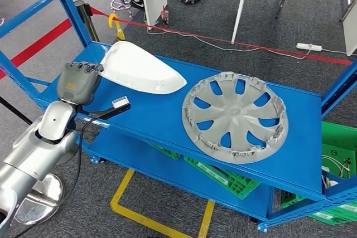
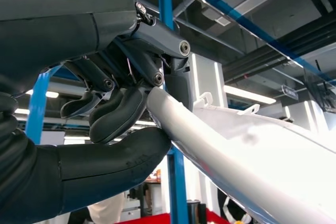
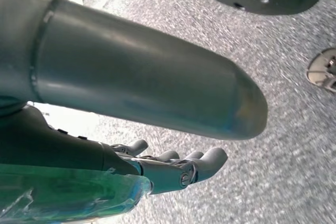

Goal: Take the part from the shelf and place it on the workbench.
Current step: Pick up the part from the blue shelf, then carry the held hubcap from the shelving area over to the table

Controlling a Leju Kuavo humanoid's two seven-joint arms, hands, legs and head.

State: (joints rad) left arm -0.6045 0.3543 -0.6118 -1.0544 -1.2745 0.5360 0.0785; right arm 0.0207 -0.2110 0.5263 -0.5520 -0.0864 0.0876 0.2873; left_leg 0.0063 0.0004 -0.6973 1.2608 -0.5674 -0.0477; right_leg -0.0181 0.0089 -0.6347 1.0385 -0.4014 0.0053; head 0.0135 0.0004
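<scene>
White plastic, the part (image 1: 141,69) is held above the blue shelf (image 1: 160,112) at its left end, long axis running from the left robot hand (image 1: 78,82) toward the hubcap (image 1: 235,116); the broad end sits at that hand, the pointed tip just short of the hubcap; in the left wrist view the fingers (image 2: 118,114) and thumb close on the part's rim, so the left robot hand has it pinched; the right robot hand (image 3: 174,166) hangs over the floor, fingers straight and holding nothing, so the left is plainly nearer; a blue upright (image 1: 69,6) stands close behind the grasp and may hinder the carry; green crates (image 1: 223,178) sit below.
</scene>
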